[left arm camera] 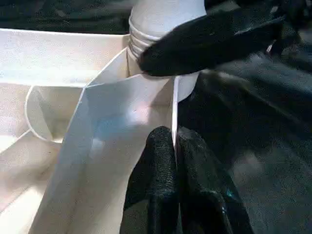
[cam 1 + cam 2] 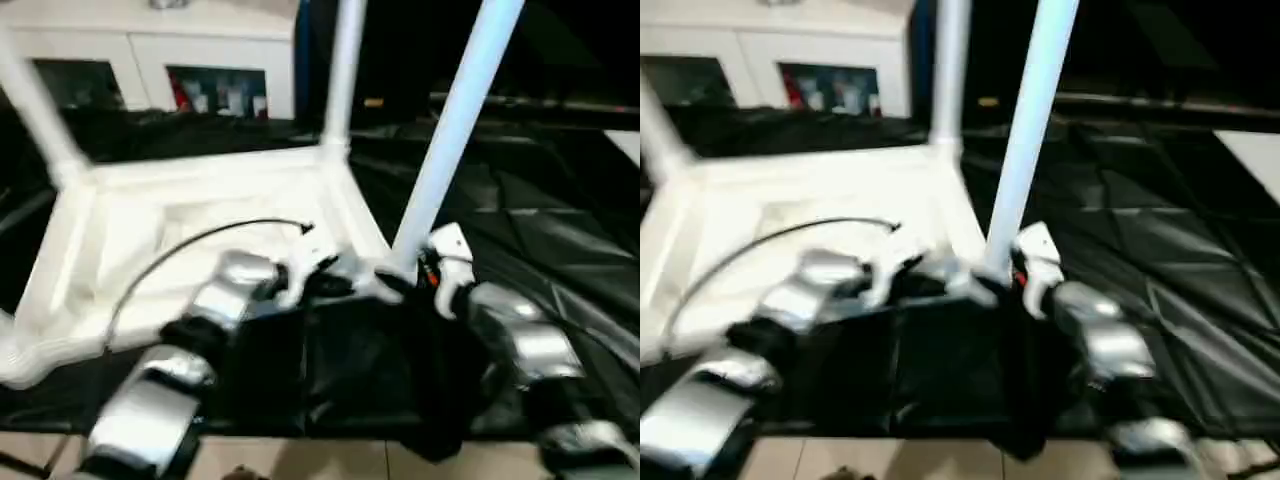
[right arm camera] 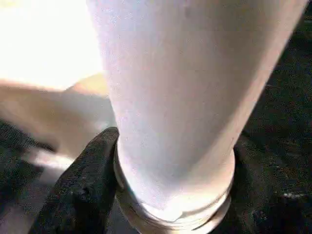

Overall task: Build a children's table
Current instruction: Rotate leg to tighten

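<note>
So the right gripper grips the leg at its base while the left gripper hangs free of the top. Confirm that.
Not quite. The left gripper is not free: the left wrist view shows its fingers pinched shut on the top at its thin edge. The right gripper does grip the leg at its base.

Black sheet [image 2: 560, 250]: creased, dark, somewhat glossy; spread over the whole working surface out to the far side and down to the near edge.
Floor [image 2: 300, 460]: pale tiles in a strip along the near edge, just past the sheet's hem.
White cabinet [image 2: 150, 45]: stands at the back on the left, with open compartments under a white top.
Compartment contents [image 2: 215, 95]: small red and light-coloured items, too blurred to name.
Blue upright strip [image 2: 302, 60]: just beside the cabinet's right end, against a dark background.
</note>
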